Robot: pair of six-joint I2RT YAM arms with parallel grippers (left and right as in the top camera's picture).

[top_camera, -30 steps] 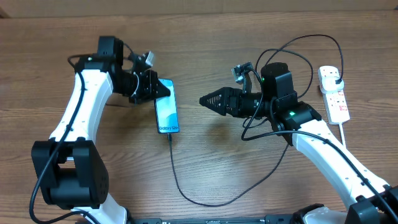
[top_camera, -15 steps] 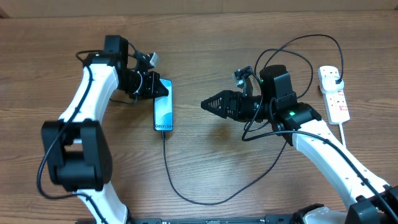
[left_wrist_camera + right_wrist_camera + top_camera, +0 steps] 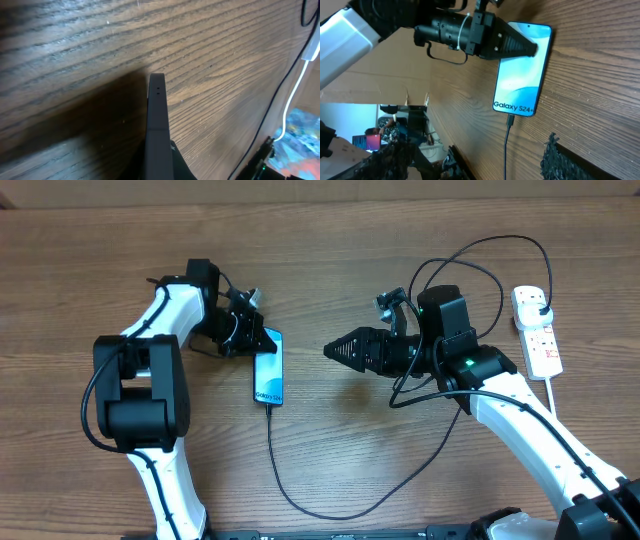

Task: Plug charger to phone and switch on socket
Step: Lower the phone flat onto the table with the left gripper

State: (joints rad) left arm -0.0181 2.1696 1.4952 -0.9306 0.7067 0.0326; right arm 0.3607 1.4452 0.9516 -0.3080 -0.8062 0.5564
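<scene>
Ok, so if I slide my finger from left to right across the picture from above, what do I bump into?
left arm → phone → right claw → socket

- Table [image 3: 330, 240]: brown wood with a strong grain that runs 9 to 3 o'clock in the overhead view. The surface is evenly lit, with soft shadows.
- Pale strip [image 3: 320, 188]: runs along the table's 12 o'clock edge. Material cannot be told.
- Tan panel [image 3: 380, 85]: beyond the table at 9 o'clock in the right wrist view.
- Clutter [image 3: 395, 130]: dim and blurred at 8 o'clock below the panel, with one lit screen.
- Bright blur [image 3: 300, 135]: coloured patch off the table at 4 o'clock in the left wrist view.
</scene>
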